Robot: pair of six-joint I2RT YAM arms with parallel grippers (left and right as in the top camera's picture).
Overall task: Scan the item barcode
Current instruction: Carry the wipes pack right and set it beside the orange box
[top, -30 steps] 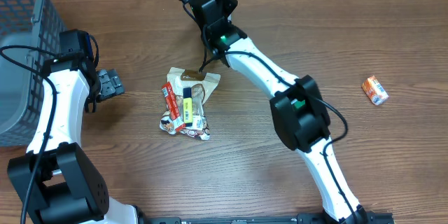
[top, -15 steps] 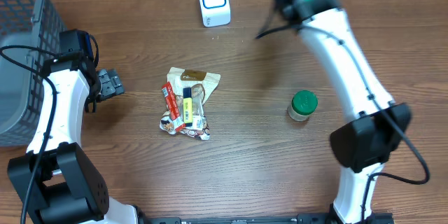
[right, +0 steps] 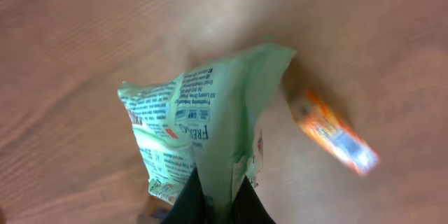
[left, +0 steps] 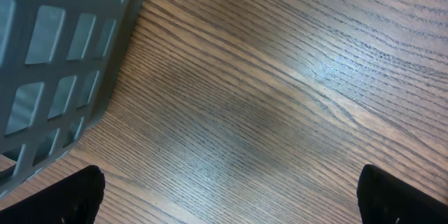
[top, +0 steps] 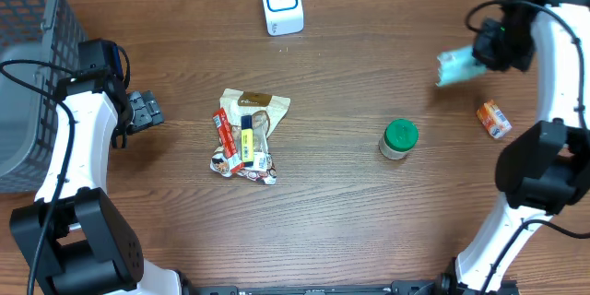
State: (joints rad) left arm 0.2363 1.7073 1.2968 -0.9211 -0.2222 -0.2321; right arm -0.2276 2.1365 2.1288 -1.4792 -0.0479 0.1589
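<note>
From above, the brown wooden bench [top: 369, 230] has wide bare room in the middle and along the near edge. The left arm bends beside one grey plastic mesh basket [top: 28, 55]. Its left pincer [top: 147, 111] is spread apart over bare wood. The right arm reaches up the right side. Its right pincer [top: 481, 58] is clamped on the pale green printed packet [top: 456, 67], near the far right edge. One white scanner box with a blue ring [top: 281, 2], one green-lidded jar [top: 399, 139], one small orange box [top: 493, 119] and one heap of snack packets [top: 247, 135] lie well apart.

In the left wrist view, two black fingertips [left: 77, 196] sit in the bottom corners, with the basket wall at top left.

In the right wrist view, the dark fingers pinch the packet's bottom edge. The orange box is blurred beside it.
</note>
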